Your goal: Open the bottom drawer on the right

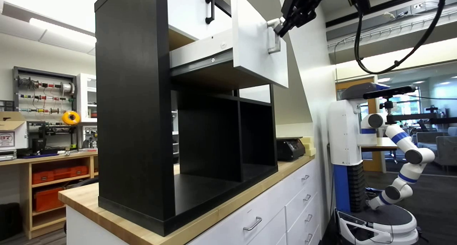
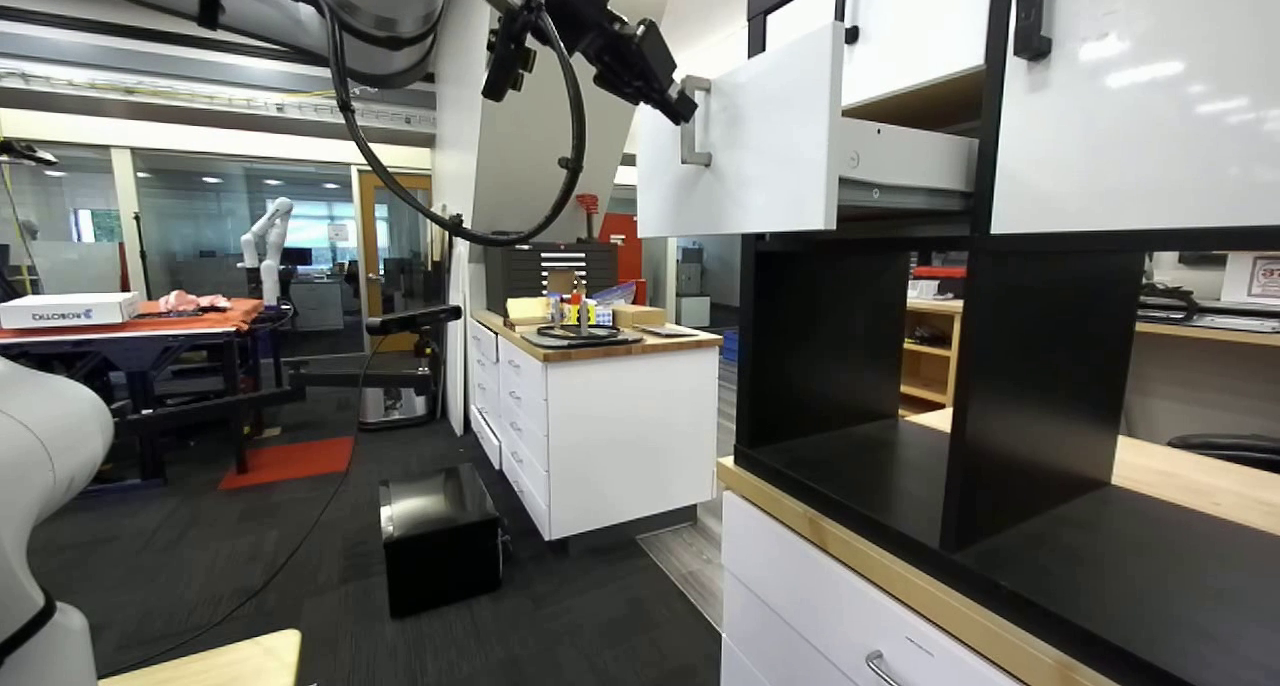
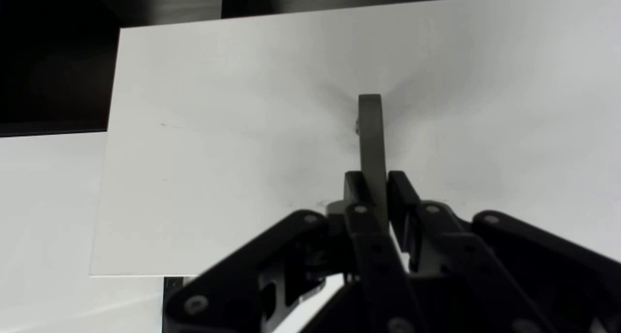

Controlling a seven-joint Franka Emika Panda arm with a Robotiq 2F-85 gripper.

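Drawer point(image 2: 765, 146) juts past white panel point(image 2: 1130, 126), above black compartments point(image 2: 830, 336), hand point(image 3: 374, 182) gripping handle point(image 3: 372, 134)

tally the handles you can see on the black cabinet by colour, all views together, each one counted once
Black: 2 (the upper handle above the open drawer, and the handle on the white cabinet front to its right in an exterior view)
Grey: 1 (the drawer handle)
Total: 3
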